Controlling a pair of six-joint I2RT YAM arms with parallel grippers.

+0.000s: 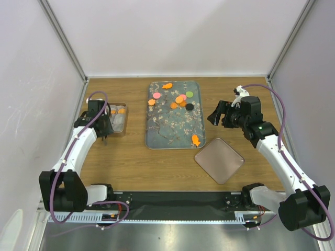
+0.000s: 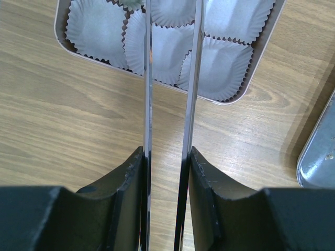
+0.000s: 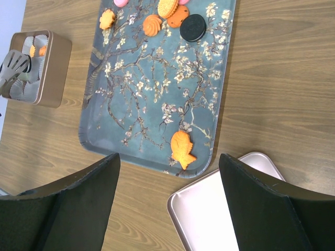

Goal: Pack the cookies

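Note:
Cookies lie on the floral tray (image 1: 170,128): a black disc (image 1: 190,106) (image 3: 193,27), a green disc (image 1: 189,94), a pink disc (image 1: 156,95), orange rounds (image 1: 180,99) and an orange fish (image 1: 194,140) (image 3: 181,149) near the front right corner. A small tin (image 1: 119,125) (image 2: 230,99) lined with white paper cups (image 2: 162,47) holds two orange cookies (image 1: 121,111) (image 3: 42,50). My left gripper (image 1: 104,128) (image 2: 166,157) is shut on metal tongs (image 2: 148,78) (image 3: 13,65), whose blades reach over the tin with nothing visible between them. My right gripper (image 1: 214,116) (image 3: 170,159) hangs open and empty, right of the tray.
A pinkish square lid (image 1: 220,162) (image 3: 220,214) lies on the wood table in front of the tray's right corner. White walls enclose the table on three sides. The tray's edge (image 2: 319,157) shows at the right of the left wrist view.

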